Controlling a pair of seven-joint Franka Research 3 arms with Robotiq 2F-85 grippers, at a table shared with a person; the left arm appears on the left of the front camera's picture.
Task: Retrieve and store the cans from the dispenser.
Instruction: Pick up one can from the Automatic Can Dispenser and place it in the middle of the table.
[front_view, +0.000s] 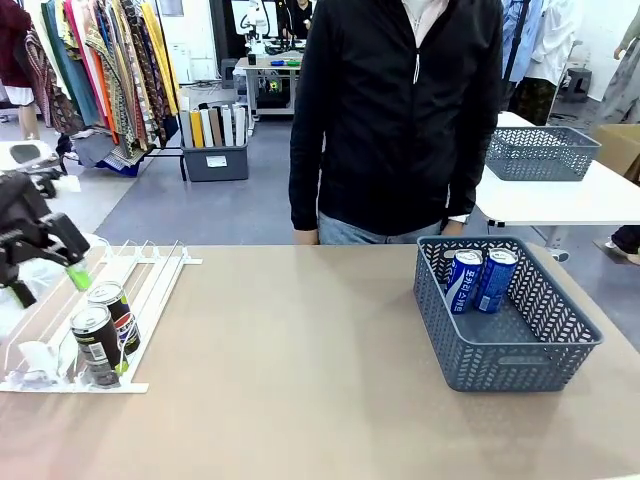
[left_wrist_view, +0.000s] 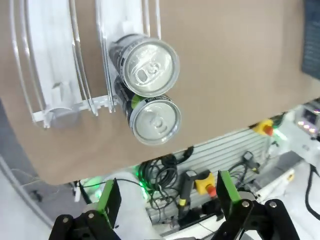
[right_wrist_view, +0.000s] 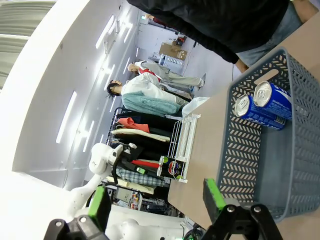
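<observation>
Mesh basket (front_view: 500, 368) holds two glossy blue cans (front_view: 497, 280), clear-railed plastic dispenser (front_view: 150, 265) two dark cans (front_view: 97, 338); left gripper (left_wrist_view: 167, 194) and right gripper (right_wrist_view: 155, 196) gape empty.

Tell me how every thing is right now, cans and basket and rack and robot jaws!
Dispenser: one lane loaded
Dark cans: two, standing at that lane's front
Basket: holding two cans
Blue cans: tilted, side by side inside it
Left jaws: open, empty
Right jaws: open, empty
</observation>
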